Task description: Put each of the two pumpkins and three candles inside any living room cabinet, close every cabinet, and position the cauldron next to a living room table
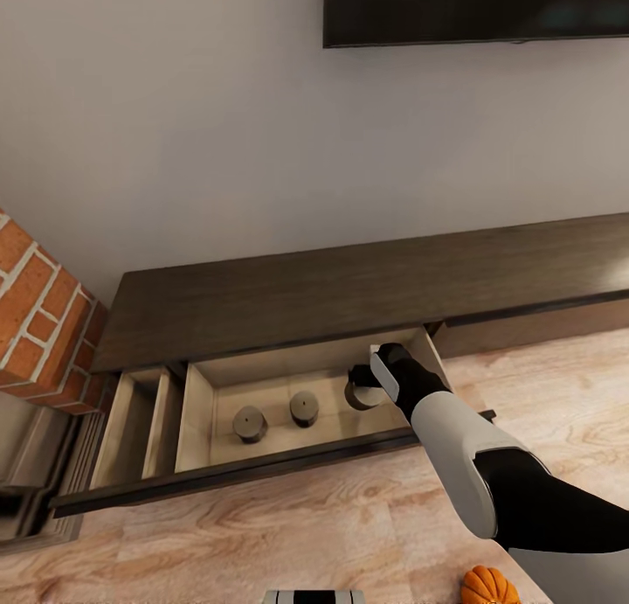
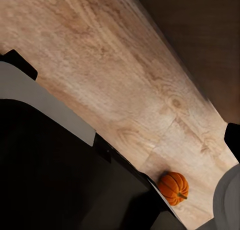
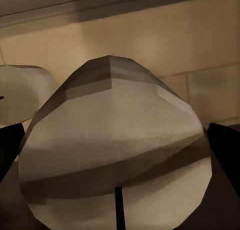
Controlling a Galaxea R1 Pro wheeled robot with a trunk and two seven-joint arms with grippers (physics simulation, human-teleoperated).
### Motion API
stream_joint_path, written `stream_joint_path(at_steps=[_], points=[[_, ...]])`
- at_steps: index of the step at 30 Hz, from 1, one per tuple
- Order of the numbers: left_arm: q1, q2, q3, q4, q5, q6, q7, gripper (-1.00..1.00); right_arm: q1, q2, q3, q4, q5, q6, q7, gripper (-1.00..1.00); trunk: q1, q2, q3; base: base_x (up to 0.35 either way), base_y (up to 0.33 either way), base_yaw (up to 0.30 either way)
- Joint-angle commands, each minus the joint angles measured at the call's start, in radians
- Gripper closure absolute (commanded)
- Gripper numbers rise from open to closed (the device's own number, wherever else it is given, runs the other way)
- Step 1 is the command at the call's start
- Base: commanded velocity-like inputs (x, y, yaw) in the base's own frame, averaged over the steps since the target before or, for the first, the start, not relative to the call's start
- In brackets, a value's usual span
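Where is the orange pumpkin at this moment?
The pumpkin lies on the wooden floor at the bottom right of the head view, beside the right arm and in front of the open cabinet drawer, not inside it.

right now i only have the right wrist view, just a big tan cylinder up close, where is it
Observer: That candle is at the right end of the cabinet's open drawer, at the right gripper.
Operator: are the others in
Observer: Two more candles stand in the same drawer, one left, one middle.
Operator: pumpkins?
Observer: One pumpkin sits on the wood floor near the robot's right side, outside the cabinet.
Operator: am i gripping the candle
Observer: Cannot tell; in the head view the fingers are at the candle's top, but contact is unclear.
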Motion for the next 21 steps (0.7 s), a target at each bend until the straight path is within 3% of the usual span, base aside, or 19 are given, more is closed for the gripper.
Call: stream_joint_path(at_steps=[1, 21], points=[[0.0, 0.001, -0.003, 0.0, 0.011, -0.005, -0.004, -1.0, 0.0, 0.0, 0.004, -0.001, -0.01, 0.004, -0.008, 1.0, 0.0, 0.0, -0.002, 0.0, 0.0, 0.0], [-0.001, 0.004, -0.003, 0.001, 0.011, -0.005, -0.035, -1.0, 0.0, -0.002, 0.004, -0.001, -0.01, 0.003, -0.009, 1.0, 0.0, 0.0, -0.034, 0.0, 0.0, 0.0]])
